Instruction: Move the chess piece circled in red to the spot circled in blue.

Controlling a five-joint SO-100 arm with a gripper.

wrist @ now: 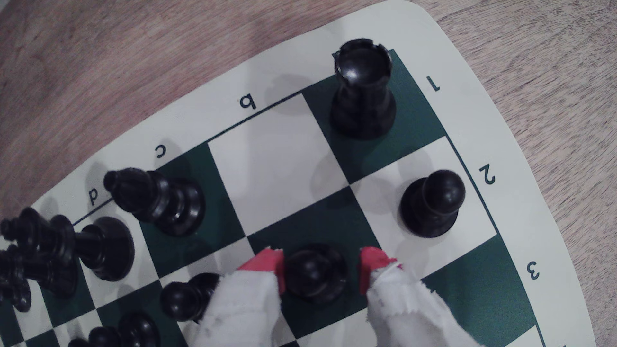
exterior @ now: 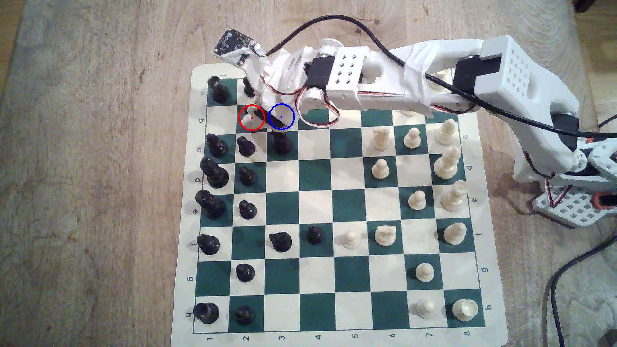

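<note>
Grasping is underway: gripper (wrist: 320, 270) is straddling the chess piece (wrist: 315, 272), fingers spread, not yet pinching; next, closing and lifting toward the spot (exterior: 289, 120).

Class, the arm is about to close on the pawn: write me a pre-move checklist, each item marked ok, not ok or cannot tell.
1. The pawn sits between the red-tipped fingers: ok.
2. Gripper is open, gaps on both sides of the pawn: ok.
3. Pawn is upright on its dark green square: ok.
4. Neighbouring black pawn stands apart from the fingers: ok.
5. The blue-circled spot is free of pieces: cannot tell, the arm covers it in the exterior view.
6. Fingers are low enough to catch the pawn: cannot tell.
</note>
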